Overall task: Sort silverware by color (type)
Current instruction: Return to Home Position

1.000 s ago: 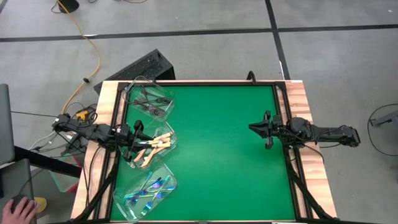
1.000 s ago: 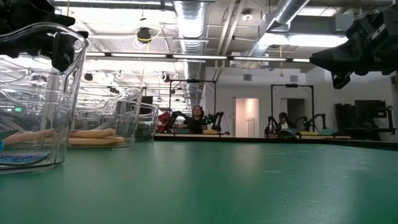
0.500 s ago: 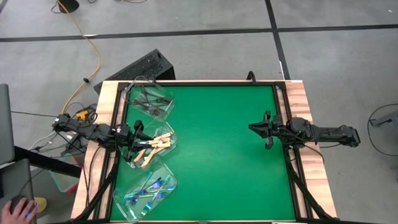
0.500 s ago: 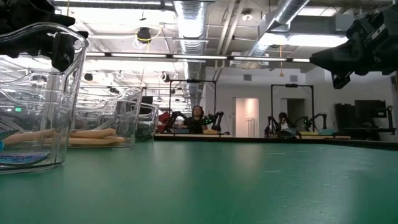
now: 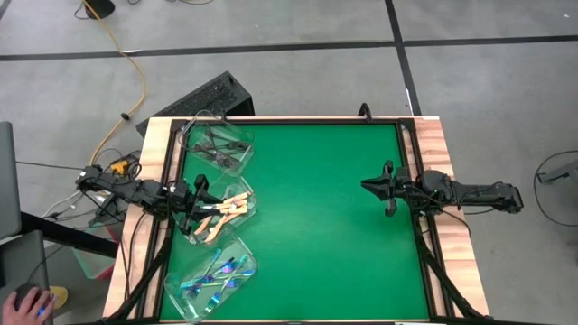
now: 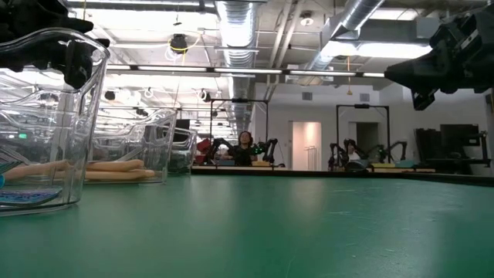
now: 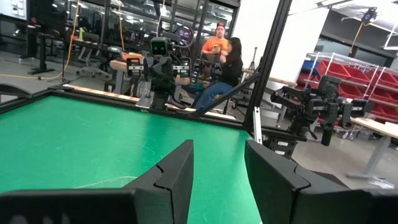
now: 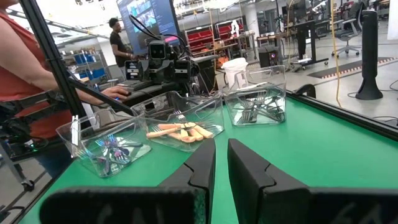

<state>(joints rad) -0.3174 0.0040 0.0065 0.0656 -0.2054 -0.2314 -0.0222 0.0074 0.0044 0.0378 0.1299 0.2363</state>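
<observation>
Bright, even overhead light — ceiling strip fixtures [image 6: 386, 50] glare white in low view. Shadows on green mat [image 5: 316, 217] faint. Near clear tub [image 6: 46, 116] distorted at left edge — far room soft.

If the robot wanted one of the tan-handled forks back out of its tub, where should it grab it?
Probably by a cream handle, coming straight down through the open top. The tan-handled forks lie flat in the middle tub, whose walls block the sides. The left gripper is closest.
</observation>
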